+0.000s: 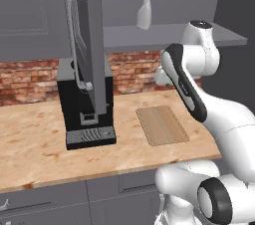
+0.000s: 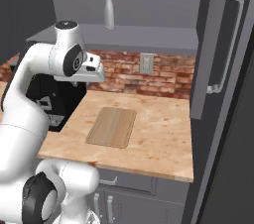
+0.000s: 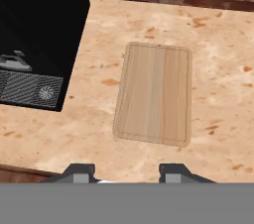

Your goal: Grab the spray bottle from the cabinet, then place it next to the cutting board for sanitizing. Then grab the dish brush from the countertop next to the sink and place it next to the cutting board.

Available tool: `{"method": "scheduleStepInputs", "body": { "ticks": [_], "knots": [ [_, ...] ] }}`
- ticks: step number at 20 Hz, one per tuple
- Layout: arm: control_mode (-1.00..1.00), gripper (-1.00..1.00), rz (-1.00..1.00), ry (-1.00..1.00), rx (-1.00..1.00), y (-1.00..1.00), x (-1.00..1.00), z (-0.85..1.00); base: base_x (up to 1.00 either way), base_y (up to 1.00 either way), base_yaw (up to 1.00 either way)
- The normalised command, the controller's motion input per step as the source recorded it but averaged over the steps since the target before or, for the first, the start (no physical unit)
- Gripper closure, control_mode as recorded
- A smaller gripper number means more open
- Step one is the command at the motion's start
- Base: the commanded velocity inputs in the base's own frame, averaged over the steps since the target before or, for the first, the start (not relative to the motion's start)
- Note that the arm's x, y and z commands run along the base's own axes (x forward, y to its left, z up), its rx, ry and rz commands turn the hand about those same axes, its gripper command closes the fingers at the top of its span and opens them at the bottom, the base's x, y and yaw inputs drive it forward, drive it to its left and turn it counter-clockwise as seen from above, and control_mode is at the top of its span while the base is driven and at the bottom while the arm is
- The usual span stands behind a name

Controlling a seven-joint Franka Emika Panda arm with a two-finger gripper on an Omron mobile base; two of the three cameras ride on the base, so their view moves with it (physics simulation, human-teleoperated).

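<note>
- The cabinet [image 1: 164, 35] stands open: its tall panelled door [image 1: 87, 45] swings out edge-on at upper centre of the left base view, bar handle facing left.
- On the cabinet's flat grey shelf, the spray bottle [image 1: 145, 5] stands upright near the top of the frame, alone on the shelf, trigger head up; in the right base view it sits at top centre-left.
- The cutting board [image 3: 155, 93] lies flat on the countertop [image 1: 35, 144], centre of the hand view, nothing on it; it is right of centre in the left base view.
- A black coffee machine [image 1: 84, 104] stands on the countertop left of the board, well apart from it, its grille tray at the bottom.
- The gripper [image 3: 127, 174] hangs above the counter's near edge, below the board in the hand view; its two fingertips [image 3: 79, 172] stand apart with only bare counter between them, holding nothing.
- A brick backsplash [image 2: 149, 77] runs behind the counter, with a wall outlet [image 2: 147, 63] at centre of the right base view.
</note>
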Motion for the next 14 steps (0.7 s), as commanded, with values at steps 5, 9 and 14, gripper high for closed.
{"method": "scheduleStepInputs", "body": {
  "ticks": [5,9,14],
  "knots": [
    [-1.0,-1.0,0.0,0.0,0.0,0.0,-0.42,0.0,0.0,0.0,0.0],
    [-1.0,-1.0,0.0,-0.1,0.0,0.02,-0.77,0.0,0.0,0.0,0.0],
    [-1.0,-1.0,0.01,-0.3,0.0,0.0,-0.77,0.21,0.0,0.0,0.0]
  ]
}}
